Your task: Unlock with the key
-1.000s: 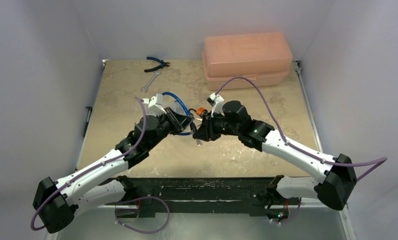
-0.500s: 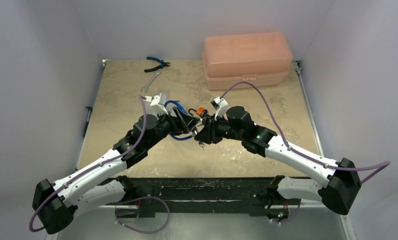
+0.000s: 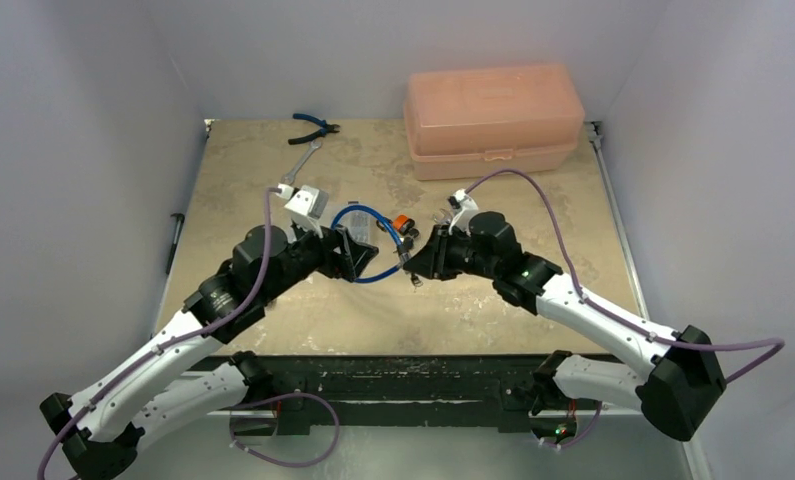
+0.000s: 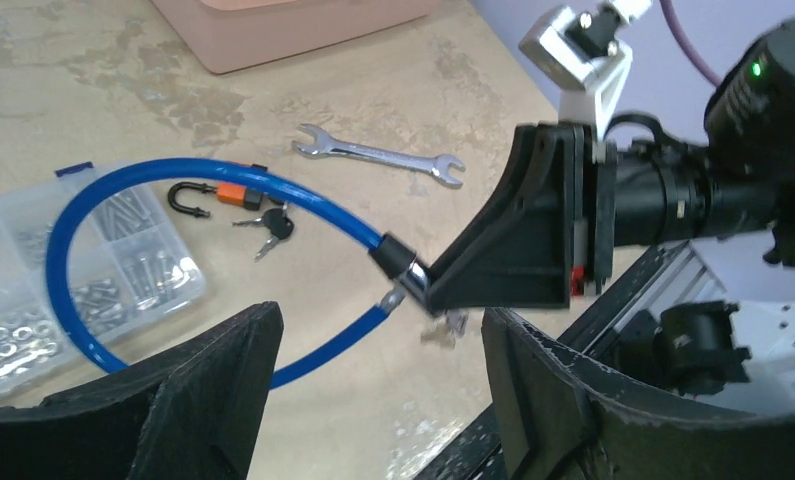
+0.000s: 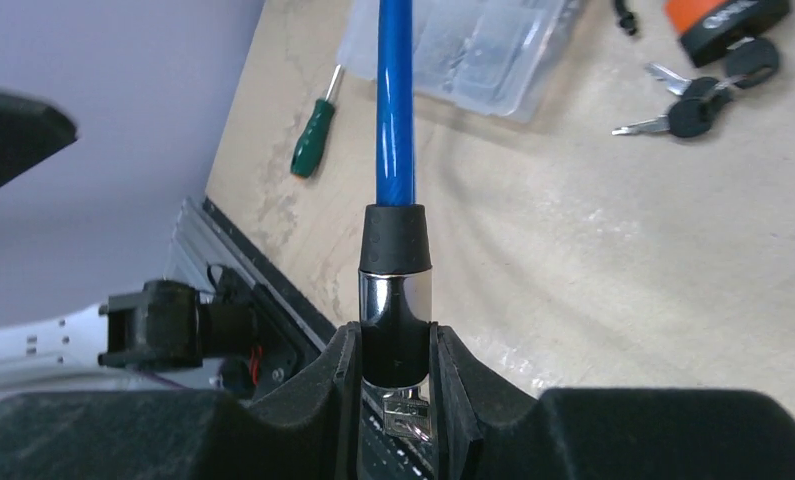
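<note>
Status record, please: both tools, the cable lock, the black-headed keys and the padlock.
left tool: open, empty
right tool: shut on cable lock, at its chrome end
black-headed keys: lying on table beside padlock, ungripped
silver keys: dangling below the clamped end
task: key already in cable lock
</note>
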`<state>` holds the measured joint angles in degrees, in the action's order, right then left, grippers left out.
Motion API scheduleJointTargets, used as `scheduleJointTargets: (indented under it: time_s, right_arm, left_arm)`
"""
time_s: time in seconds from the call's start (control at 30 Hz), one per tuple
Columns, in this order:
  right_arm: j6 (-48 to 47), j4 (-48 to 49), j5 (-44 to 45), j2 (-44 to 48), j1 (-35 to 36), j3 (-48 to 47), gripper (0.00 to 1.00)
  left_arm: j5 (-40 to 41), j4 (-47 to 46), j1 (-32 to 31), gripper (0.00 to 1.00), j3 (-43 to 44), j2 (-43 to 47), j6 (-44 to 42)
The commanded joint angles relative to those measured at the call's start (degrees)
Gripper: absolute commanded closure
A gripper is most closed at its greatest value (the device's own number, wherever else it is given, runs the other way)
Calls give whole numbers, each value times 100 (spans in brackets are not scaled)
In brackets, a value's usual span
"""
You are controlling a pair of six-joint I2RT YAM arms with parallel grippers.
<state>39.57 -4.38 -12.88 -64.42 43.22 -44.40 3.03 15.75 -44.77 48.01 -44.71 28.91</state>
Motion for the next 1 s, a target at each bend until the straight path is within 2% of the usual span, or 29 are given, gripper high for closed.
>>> scheduleJointTargets:
  time_s: [0.0,0.2,0.37,0.47,0.6,0.83,0.97]
  right_arm:
    - [459,661,-504,245,-522,264,100]
    - [578,448,-571,194,-679,361,100]
    - [749,306,-645,226,-776,526,100]
    - [842,408,-830,217,-841,627,100]
    - [885,629,-952,173,-868,620,100]
    - [949,808,-1032,85,-886,616,100]
    - [985,912,-1067,28,-887,655,100]
  left_arm:
    - [-259,625,-21,23,223,80,-1098]
    - [-964,383,-41,26,1,-431,-1593]
    - [-851,-334,-222,28,-471,-539,-1996]
    - [-656,-852,-540,17,-815,-594,-2474]
    - [-630,-1310,-710,13,-1038,-677,-3097]
    - [-955,-2123,-712,14,-1432,-1039,-4108]
    - [-1159,-1988,-708,15,-1401,-1325,-4529]
